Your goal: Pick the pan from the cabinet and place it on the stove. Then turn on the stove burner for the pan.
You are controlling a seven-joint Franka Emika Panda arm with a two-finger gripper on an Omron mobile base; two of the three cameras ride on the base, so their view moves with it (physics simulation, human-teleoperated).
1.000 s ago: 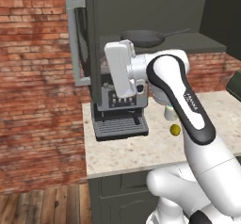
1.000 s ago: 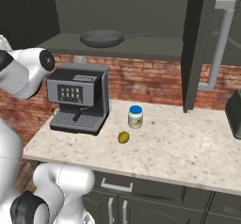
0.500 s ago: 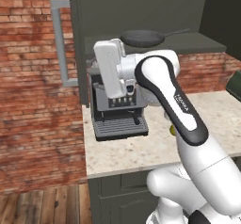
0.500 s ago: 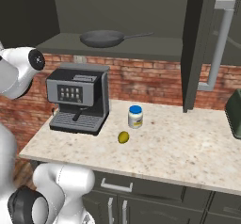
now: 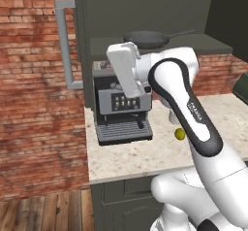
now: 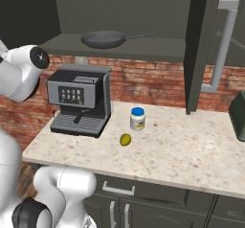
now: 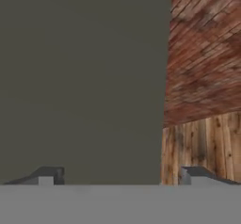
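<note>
- Left of the left base view: the cabinet [image 5: 82, 36] door swung wide open, its silver bar handle [image 5: 64, 43] out against the brick wall [image 5: 34, 79]
- The gripper [image 7: 120, 176] faces that dark door in the hand view, the fingertips [image 7: 47, 175] set wide apart at the bottom of the frame with nothing between them
- Centre of the left base view: the wrist sits in front of the coffee machine [image 5: 121, 111], well above the counter [image 5: 160, 152]
- Upper middle: the pan [image 5: 146, 39] rests on the cabinet shelf, above and behind the hand, well apart from it
- Its long handle points toward the upper right of the frame, roughly along the shelf front
- My read: the hand must turn away from the door, rise and reach in; I'd say the handle is the easier hold
- Right: a small green fruit [image 5: 179, 134] lies on the counter, clear of that path
</note>
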